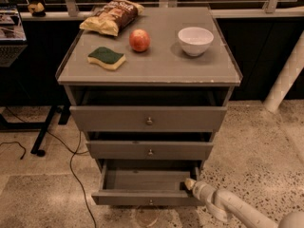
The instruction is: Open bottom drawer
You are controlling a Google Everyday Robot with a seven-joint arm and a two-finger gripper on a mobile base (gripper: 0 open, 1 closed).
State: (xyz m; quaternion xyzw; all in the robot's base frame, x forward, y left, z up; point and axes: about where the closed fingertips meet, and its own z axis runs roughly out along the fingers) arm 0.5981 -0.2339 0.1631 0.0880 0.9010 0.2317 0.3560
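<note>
Three grey drawers are stacked in a cabinet (161, 68), seen from above and in front. The bottom drawer (137, 198) is found lowest, just above the speckled floor (256, 146), and is pulled out well beyond the two above it, so that its inner floor is shown. A small round knob (151, 202) is set at the centre of its front. The gripper (190, 184) is placed at the right end of that drawer, against the top edge of its front panel, and is carried by a pale arm (232, 208) from the lower right corner. Whether it is clamped on the panel or released cannot be told. The middle drawer (149, 150) and top drawer (147, 119) are each drawn out a little. On the cabinet top are laid a bag of crisps (111, 17), an apple (139, 40), a white bowl (195, 41) and a green and yellow sponge (107, 58).
</note>
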